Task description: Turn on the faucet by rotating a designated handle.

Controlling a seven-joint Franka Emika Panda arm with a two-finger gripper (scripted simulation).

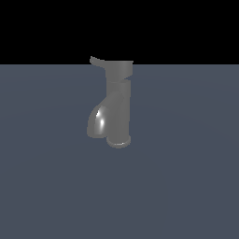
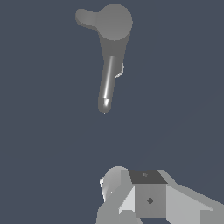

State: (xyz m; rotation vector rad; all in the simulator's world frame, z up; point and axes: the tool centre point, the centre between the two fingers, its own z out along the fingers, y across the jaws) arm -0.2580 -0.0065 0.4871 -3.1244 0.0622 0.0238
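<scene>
We see the faucet (image 1: 117, 105) standing upright on a flat blue-grey counter (image 1: 186, 177), near the middle of the exterior view. Its round flared base rests on the counter, its column rises straight, and a wider cap sits on top. The bulging spout (image 1: 97, 122) curves out and down toward the exterior view's left, with a bright glint on its glossy side. The handle (image 1: 97, 61) sticks out sideways from the cap, also toward the exterior view's left, and its tip turns slightly upward. The handle lies higher than the spout, but points a different way from the column.

In the wrist view we look down on the faucet from above: the round cap (image 2: 114, 21), the short handle (image 2: 85, 17) leaving it to one side, and the long shiny spout (image 2: 107, 83) reaching away from under the cap.

The gripper (image 2: 151, 197) shows only in the wrist view, as pale blocky parts at the edge of the picture. It is well apart from the faucet, with bare counter between them, and it touches neither handle nor spout. We see nothing held in it. Its fingertips do not show clearly, so we cannot tell how far the jaws are open. The arm does not appear in the exterior view.
</scene>
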